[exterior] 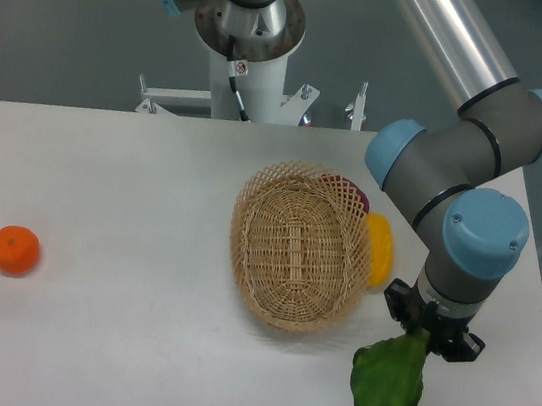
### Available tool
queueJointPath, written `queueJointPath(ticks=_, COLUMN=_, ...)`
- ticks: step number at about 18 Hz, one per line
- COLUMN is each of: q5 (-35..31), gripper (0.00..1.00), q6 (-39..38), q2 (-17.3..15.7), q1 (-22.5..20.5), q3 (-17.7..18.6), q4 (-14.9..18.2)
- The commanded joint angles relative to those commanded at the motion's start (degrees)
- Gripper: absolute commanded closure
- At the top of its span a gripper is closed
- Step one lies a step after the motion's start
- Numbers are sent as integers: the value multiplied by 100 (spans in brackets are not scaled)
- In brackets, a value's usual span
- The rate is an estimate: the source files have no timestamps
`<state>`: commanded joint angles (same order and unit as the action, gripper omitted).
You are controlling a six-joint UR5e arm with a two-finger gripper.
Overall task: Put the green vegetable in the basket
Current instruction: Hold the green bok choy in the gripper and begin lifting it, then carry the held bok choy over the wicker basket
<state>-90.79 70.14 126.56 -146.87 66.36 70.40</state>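
Note:
The green vegetable (387, 386) is a crinkled dark green bunch at the front right of the table, just right of the basket. My gripper (426, 336) points down onto its upper end and is shut on it; whether the vegetable rests on the table or is just off it, I cannot tell. The basket (297, 244) is a light tan woven wicker bowl with a looped rim in the middle right of the table, and it looks tilted toward the camera. Its inside is bare wicker.
A yellow oblong item (380, 249) lies against the basket's right rim, and a dark purple item (351, 190) shows behind its far rim. A small orange fruit (15, 250) sits far left. The robot base (244, 48) stands behind the table's back edge.

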Motion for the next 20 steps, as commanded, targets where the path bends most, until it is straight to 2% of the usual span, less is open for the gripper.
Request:
queueJointPath(ticks=10, q5=-26, gripper=68, q6=-53, q2=-53, q1=0, q3=35, q4=9)
queueJointPath(ticks=13, q5=9, gripper=68, q6=-359, q2=-123, q1=0, q3=123, q4=61)
queueJointPath(ticks=16, q5=35, gripper=68, q6=-343, q2=-281, q1=0, q3=368, q4=88)
queueJointPath(ticks=20, q5=237, gripper=68, q6=-141, q2=-807, q1=17, q3=1176, q4=70)
